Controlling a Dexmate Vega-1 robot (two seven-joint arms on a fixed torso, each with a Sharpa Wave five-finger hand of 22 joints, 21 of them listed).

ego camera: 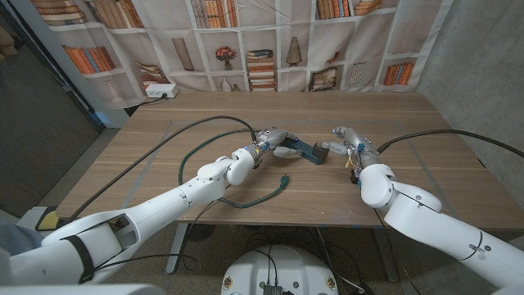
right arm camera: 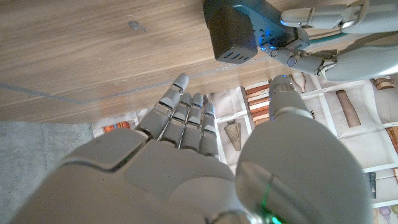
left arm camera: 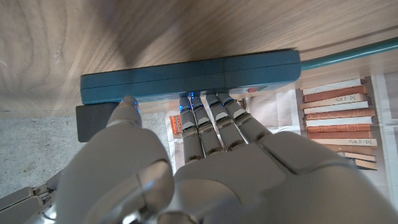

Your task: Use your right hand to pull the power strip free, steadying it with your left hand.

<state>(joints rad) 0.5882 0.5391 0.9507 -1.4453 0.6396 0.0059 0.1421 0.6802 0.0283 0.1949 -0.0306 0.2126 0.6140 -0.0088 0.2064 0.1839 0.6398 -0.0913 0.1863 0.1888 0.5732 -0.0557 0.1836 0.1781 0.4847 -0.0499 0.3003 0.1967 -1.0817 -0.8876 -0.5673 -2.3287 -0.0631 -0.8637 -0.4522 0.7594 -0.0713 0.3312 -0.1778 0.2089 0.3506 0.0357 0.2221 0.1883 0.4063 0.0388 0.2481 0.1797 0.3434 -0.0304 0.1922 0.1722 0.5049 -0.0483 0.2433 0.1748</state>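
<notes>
We see the teal power strip (ego camera: 304, 149) lying mid-table (ego camera: 393, 115), a black adapter (ego camera: 321, 153) plugged into its end. Our left hand (ego camera: 270, 142) grips the strip with its fingers (left arm camera: 211, 118). Our right hand (ego camera: 348, 139) hovers beside the adapter, fingers (right arm camera: 186, 115) spread, holding nothing.
</notes>
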